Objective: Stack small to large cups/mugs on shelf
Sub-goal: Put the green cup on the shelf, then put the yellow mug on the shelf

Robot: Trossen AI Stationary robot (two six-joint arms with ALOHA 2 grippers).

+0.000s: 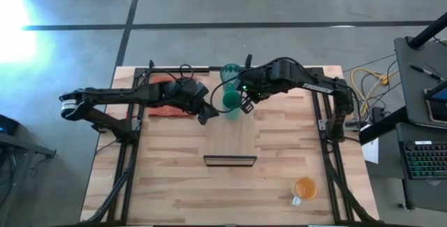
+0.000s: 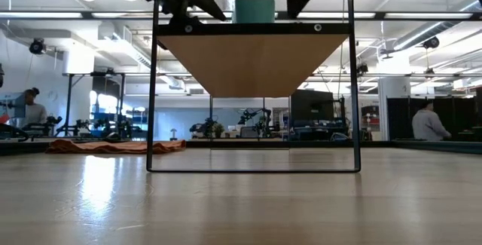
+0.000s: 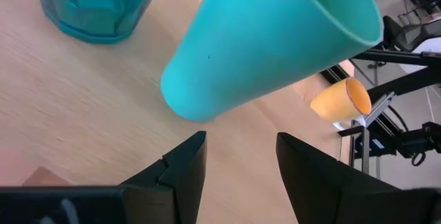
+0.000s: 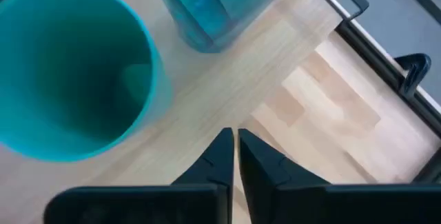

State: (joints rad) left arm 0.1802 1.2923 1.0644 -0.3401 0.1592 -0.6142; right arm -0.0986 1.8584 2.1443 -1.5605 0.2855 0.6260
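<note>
Left gripper [image 1: 208, 114]: over the far part of the shelf [image 1: 230, 140], just beside the green cup [image 1: 231, 102]; fingers [image 3: 180, 169] spread apart with bare wood showing between them, holding nothing. In the left wrist view the green cup [image 3: 269, 41] appears just ahead of the fingertips.

Right gripper [image 1: 246, 105]: on the opposite side of the same cup, near its rim; fingers [image 4: 215, 158] pressed together, nothing between them. The cup's open mouth [image 4: 65, 69] shows in the right wrist view.

Green cup: opaque, standing on the shelf between the two grippers, mouth upward.

Teal tumbler [image 1: 231, 74]: translucent, standing on the shelf just beyond the green cup, toward the far edge of the bench [image 1: 167, 185]. Whether the two vessels touch cannot be told.

Orange mug [image 1: 304, 188]: white handle, on the bench near its front right corner, well apart from the shelf.

Shelf: pale wood plank on a dark metal frame, at the bench's middle.

Orange-red cloth [image 1: 167, 108]: on the bench beneath the left arm, beside the shelf.
</note>
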